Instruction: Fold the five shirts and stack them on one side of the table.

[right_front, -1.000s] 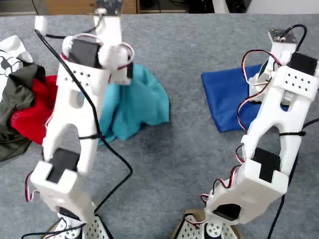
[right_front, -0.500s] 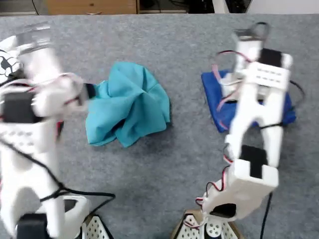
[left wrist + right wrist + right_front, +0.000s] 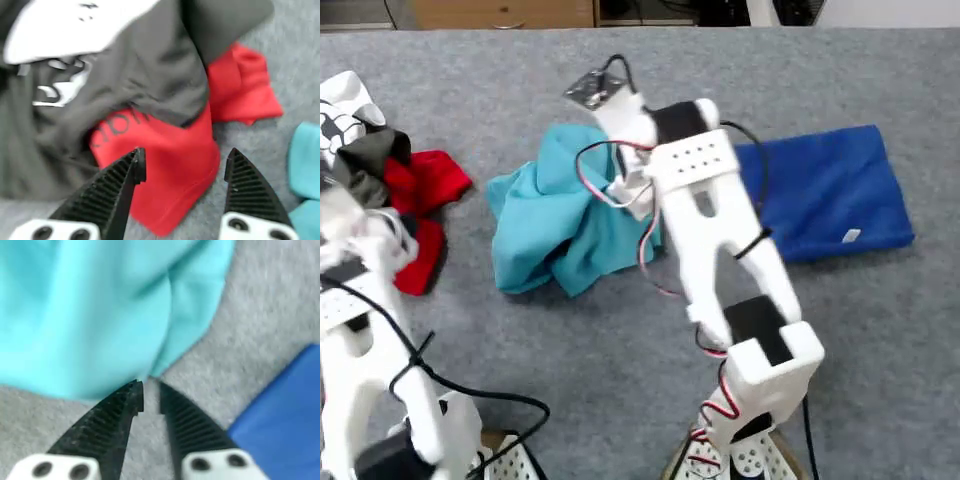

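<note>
A crumpled teal shirt (image 3: 555, 230) lies mid-table. My right arm (image 3: 690, 190) stretches across to its right edge. In the right wrist view my right gripper (image 3: 151, 387) hangs just above the teal shirt's (image 3: 90, 305) hem, fingers parted by a narrow gap with grey table showing between them. A folded blue shirt (image 3: 830, 190) lies flat at the right. At the left, red (image 3: 430, 180), dark grey (image 3: 365, 165) and white (image 3: 340, 105) shirts lie in a heap. My left gripper (image 3: 186, 155) is wide open above the red shirt (image 3: 170, 170), holding nothing.
The grey felt table (image 3: 620, 340) has free room in front of the teal shirt and along the back. Both arm bases (image 3: 720, 460) and a black cable (image 3: 470, 395) sit at the near edge. A wooden cabinet (image 3: 500, 12) stands beyond the far edge.
The left arm let go of the teal shirt and swung left over the heap. The right arm swung from the blue shirt across to the teal shirt, uncovering the blue one.
</note>
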`<state>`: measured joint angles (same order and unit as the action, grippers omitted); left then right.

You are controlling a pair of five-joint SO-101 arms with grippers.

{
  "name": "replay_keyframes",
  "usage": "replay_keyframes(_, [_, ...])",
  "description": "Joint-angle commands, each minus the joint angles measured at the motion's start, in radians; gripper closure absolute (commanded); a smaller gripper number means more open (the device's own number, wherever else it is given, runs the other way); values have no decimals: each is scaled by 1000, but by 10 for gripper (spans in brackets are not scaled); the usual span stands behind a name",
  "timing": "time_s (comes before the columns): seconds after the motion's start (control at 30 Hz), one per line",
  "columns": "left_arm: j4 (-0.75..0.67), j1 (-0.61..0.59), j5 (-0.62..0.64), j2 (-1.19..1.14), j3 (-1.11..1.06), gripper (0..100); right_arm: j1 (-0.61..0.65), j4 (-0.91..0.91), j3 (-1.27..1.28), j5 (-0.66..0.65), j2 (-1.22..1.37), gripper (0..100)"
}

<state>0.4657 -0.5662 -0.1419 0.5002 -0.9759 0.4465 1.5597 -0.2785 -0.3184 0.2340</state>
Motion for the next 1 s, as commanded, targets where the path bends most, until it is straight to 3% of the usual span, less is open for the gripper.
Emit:
replay_keyframes(0.0, [-157,2,-11,-104,-31,736,79,-20,-4,-12,-45,765])
replay_keyframes(0.13, [-121,-14,-11,-344,126,739,131,-21,-8,-52,42,720])
replay_keyframes(0.37, [229,-69,-11,-730,671,856,128,-107,-13,-51,272,722])
replay_keyframes(0.53, [365,-140,-11,-897,997,981,124,-104,-54,-49,351,871])
replay_keyframes(0.63, [385,-210,38,-955,1158,979,101,-95,-81,-46,363,998])
replay_keyframes(0.77, [390,-301,203,-1013,1343,980,41,-66,-117,-46,361,995])
replay_keyframes(0.97, [496,-318,213,-1075,1502,980,-58,63,-265,-54,360,995])
